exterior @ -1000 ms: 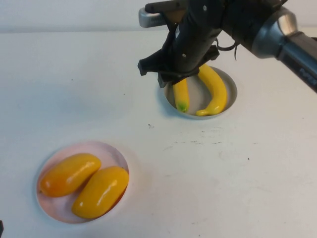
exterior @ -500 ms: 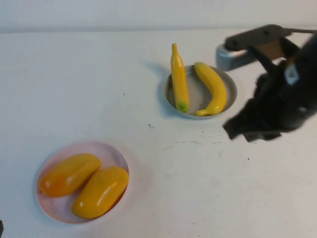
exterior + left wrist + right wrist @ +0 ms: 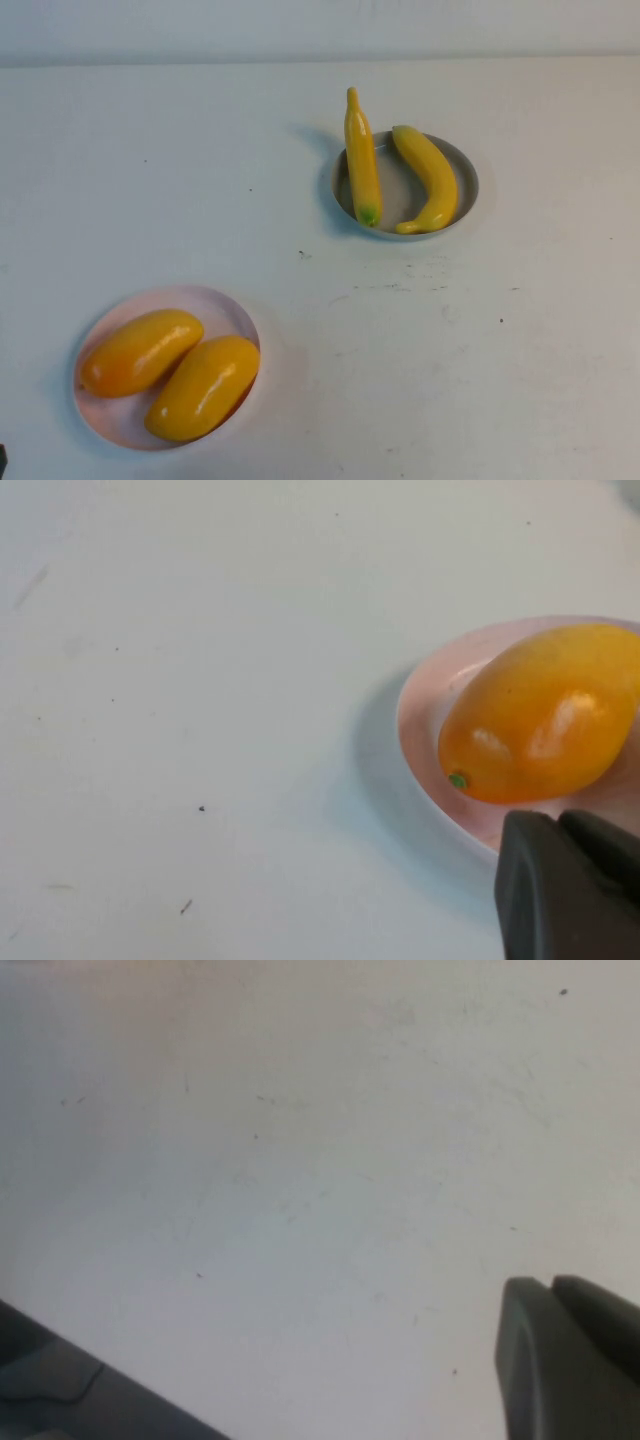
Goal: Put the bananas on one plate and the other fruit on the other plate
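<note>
A: Two bananas (image 3: 400, 178) lie on the grey plate (image 3: 465, 180) at the far right of the white table (image 3: 200, 150), yes?

B: Yes. The left one is nearly straight and its stem end sticks out over the far rim. The right one is curved and stays inside the rim. They lie side by side.

A: And the other fruit?

B: Both mango-like fruits (image 3: 170, 370) rest on the pink plate (image 3: 230, 305) at the near left, touching each other along their sides. The two plates are well apart, and nothing stands between them, only small dark marks on the table.

A: Where are the grippers?

B: The left gripper (image 3: 570, 885) is closed, just beside the pink plate's rim, near one mango-like fruit. The right gripper (image 3: 565, 1360) is closed too and holds nothing; it is over bare table near a dark edge.
</note>
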